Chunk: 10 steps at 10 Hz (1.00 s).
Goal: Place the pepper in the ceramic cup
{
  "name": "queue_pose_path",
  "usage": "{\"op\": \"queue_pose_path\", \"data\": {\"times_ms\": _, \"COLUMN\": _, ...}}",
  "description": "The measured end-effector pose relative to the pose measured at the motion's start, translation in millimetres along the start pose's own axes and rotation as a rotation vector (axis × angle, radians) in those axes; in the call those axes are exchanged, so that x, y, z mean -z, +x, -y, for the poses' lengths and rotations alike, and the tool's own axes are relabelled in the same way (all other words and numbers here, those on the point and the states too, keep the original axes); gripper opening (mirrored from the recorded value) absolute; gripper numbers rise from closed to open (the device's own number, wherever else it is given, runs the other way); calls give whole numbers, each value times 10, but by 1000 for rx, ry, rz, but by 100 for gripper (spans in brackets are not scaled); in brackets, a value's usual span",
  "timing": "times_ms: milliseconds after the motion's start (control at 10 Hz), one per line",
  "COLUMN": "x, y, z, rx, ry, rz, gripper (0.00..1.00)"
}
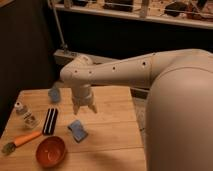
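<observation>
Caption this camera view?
Open white gripper hovers over wooden table; slender orange carrot and small pale-blue ceramic cup sit untouched.

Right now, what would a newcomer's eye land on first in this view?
The big white arm stretched in from the right, its end effector hanging open and empty above the table's middle. Then the orange bowl at the front left, with the carrot beside it.

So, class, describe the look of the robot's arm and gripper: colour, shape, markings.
The arm is a thick, smooth, cream-white tube with small dark dots along its side. The gripper, above the wooden table, is equally pale, with two short fingers. No cables show.
</observation>
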Motion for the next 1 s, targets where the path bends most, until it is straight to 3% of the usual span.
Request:
{"op": "queue_pose_path", "data": {"times_ms": 200, "x": 11, "y": -14, "z": 14, "rx": 24, "ry": 15, "rz": 11, "gripper": 65}}
{"op": "queue_pose_path", "data": {"times_ms": 300, "x": 15, "y": -37, "z": 3, "rx": 73, "ry": 41, "rz": 25, "gripper": 65}}
{"op": "queue_pose_path", "data": {"times_ms": 500, "x": 55, "y": -155, "z": -120, "rx": 284, "ry": 121, "rz": 87, "gripper": 65}}
{"op": "queue_pose_path", "data": {"times_ms": 600, "x": 72, "y": -174, "z": -222, "rx": 381, "ry": 137, "rz": 104, "gripper": 65}}
{"op": "queue_pose_path", "data": {"times_ms": 700, "x": 87, "y": -183, "z": -302, "rx": 452, "ry": 141, "rz": 114, "gripper": 65}}
{"op": "queue_pose_path", "data": {"times_ms": 800, "x": 113, "y": -177, "z": -498, "rx": 579, "ry": 125, "rz": 128, "gripper": 65}}
{"op": "queue_pose_path", "data": {"times_ms": 1000, "x": 152, "y": -144, "z": -908, "rx": 772, "ry": 63, "rz": 155, "gripper": 65}}
